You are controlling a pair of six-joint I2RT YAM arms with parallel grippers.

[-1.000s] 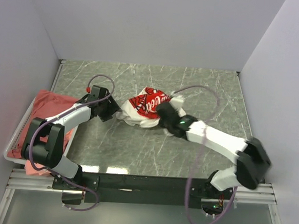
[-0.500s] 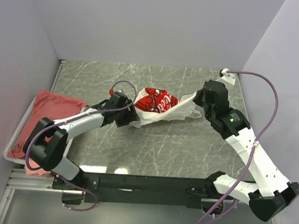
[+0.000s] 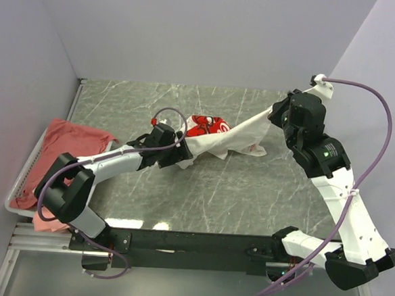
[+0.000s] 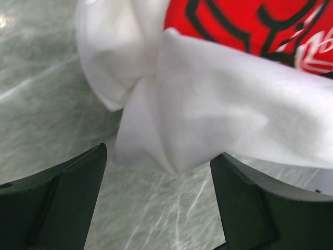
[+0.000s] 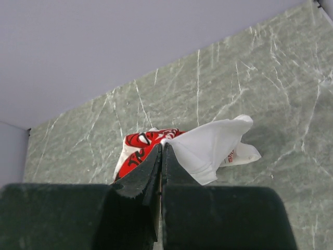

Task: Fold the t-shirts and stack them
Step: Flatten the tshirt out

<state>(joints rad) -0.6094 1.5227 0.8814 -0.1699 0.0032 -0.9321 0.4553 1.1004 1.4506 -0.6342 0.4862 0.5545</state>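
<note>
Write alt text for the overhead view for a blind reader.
The right claw, shut, holds one end of a white t-shirt with a red print, stretched across a green marble table. The left claw sits open at the shirt's other end; salmon t-shirts lie in a white basket far left.

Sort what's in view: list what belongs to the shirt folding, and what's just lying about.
Belongs to the job:
- white t-shirt with red print, pinched in the right gripper, jaws shut
- salmon-red shirts at the left

Just lying about:
- white wire basket holding those shirts
- marble tabletop
</note>
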